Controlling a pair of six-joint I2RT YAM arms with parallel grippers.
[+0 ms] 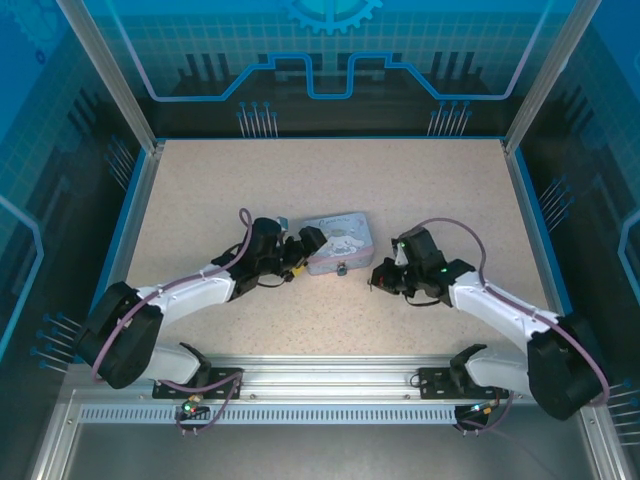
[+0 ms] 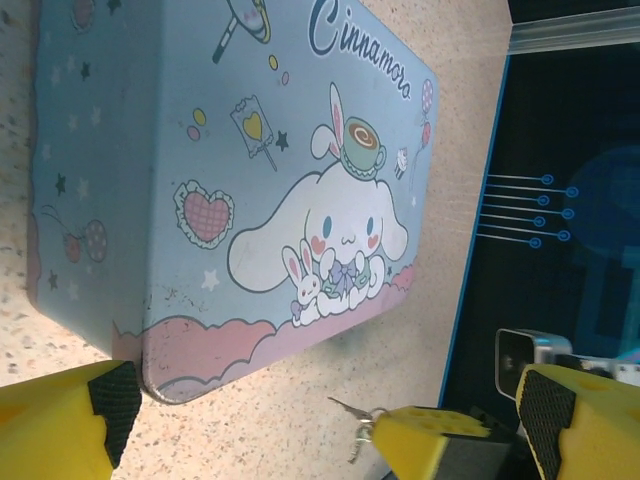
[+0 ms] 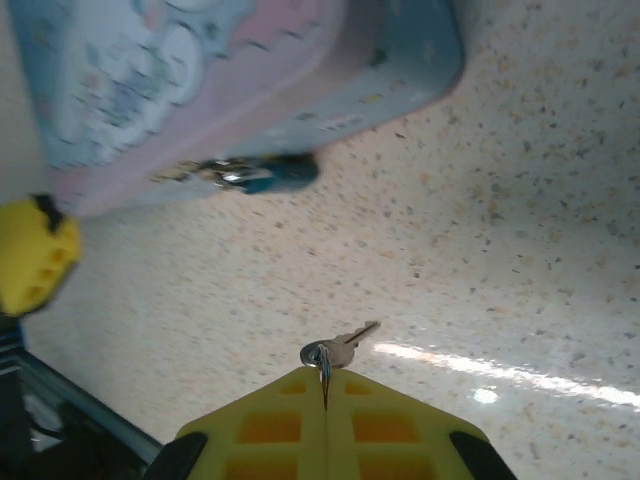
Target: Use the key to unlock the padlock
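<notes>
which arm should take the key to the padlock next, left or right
Right. The right gripper is shut on the key, with the padlock ahead of it on the tin's side. The left gripper is open and empty beside the tin, likely better for steadying it.

tin (image 2: 130,150): pastel blue, pink edge, white cartoon dog
padlock (image 3: 283,172): dark teal
key (image 3: 348,343): grey
table (image 1: 420,190): beige w/ dark specks
left fingers (image 2: 55,430): yellow, blk pads

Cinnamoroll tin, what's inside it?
The tin is closed, with the padlock at its pink side wall. Its lid covers whatever is inside, so the contents cannot be seen.
</notes>
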